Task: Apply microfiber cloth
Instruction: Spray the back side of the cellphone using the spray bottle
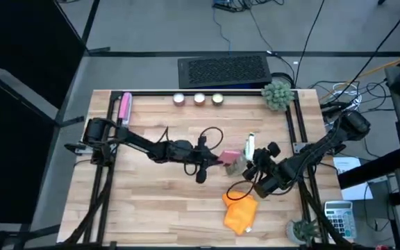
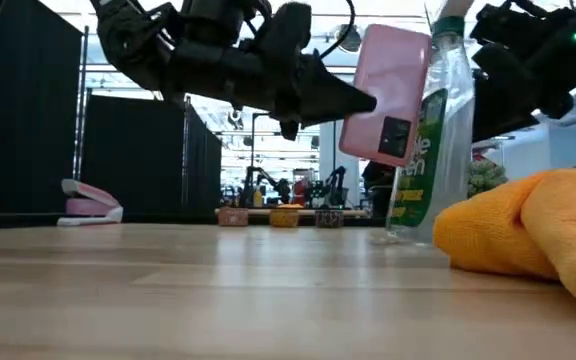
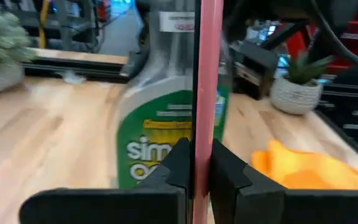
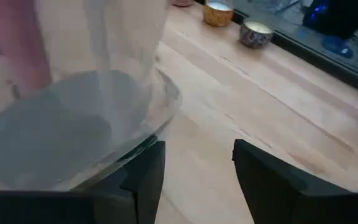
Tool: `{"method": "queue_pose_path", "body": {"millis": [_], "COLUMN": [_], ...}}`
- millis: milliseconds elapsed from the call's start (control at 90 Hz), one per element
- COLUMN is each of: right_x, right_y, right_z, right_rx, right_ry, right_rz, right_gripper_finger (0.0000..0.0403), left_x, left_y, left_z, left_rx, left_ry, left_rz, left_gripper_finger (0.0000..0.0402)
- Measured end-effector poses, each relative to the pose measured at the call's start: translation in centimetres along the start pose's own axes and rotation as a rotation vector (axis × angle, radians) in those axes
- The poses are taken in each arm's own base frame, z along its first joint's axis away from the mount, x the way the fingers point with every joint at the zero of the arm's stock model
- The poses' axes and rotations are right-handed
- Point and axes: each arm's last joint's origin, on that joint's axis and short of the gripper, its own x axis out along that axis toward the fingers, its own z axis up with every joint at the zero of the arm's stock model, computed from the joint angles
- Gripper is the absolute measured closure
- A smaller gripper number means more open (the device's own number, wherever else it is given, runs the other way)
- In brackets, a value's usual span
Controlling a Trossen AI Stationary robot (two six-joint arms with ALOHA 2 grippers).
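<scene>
While left gripper [image 3: 194, 171] clamps pink phone [image 2: 386, 92] aloft | right gripper [image 4: 194, 168] released (beside spray bottle [image 2: 430, 130]) | should grasp microfiber cloth [image 1: 240, 213] centrally.

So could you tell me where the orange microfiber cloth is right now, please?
In the high view the microfiber cloth lies flat on the table's near right part, just below the right gripper and left of a small potted plant.

a robotics lab: black curtains [image 2: 133, 150], floor cables [image 1: 283, 35], equipment racks behind a framed wooden table [image 1: 158, 201].
</scene>
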Motion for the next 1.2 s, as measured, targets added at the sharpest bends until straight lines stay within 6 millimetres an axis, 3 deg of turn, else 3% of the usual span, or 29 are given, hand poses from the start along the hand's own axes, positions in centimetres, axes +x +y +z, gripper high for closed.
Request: {"method": "queue_pose_path", "body": {"millis": [311,622,911,1044,1200], "right_x": [-0.9,-2.7,-2.7,-3.0,-3.8], "right_y": [1.4,3.0,3.4,3.5,3.4], "right_z": [-0.2,2.3,3.6,4.1,5.5], "right_rx": [0.013,0.021,-0.108,-0.096,-0.085], "right_ry": [0.048,0.035,0.044,0.07,0.083], "right_rz": [0.142,0.22,0.255,0.262,0.241], "right_gripper_finger": [0.0229,0.0229,0.0228,0.0204,0.014], "left_x": [-1.1,-5.6,-9.0,-10.3,-11.2], "left_y": [-2.6,-5.7,-7.8,-8.2,-8.2], "left_z": [0.2,3.9,6.5,7.6,8.2], "left_rx": [0.025,0.094,0.141,0.147,0.158], "left_ry": [0.121,0.202,0.16,0.122,0.115], "left_rz": [-0.025,0.032,0.089,0.101,0.125], "left_gripper_finger": [0.0392,0.0392,0.0392,0.0392,0.0392]}}
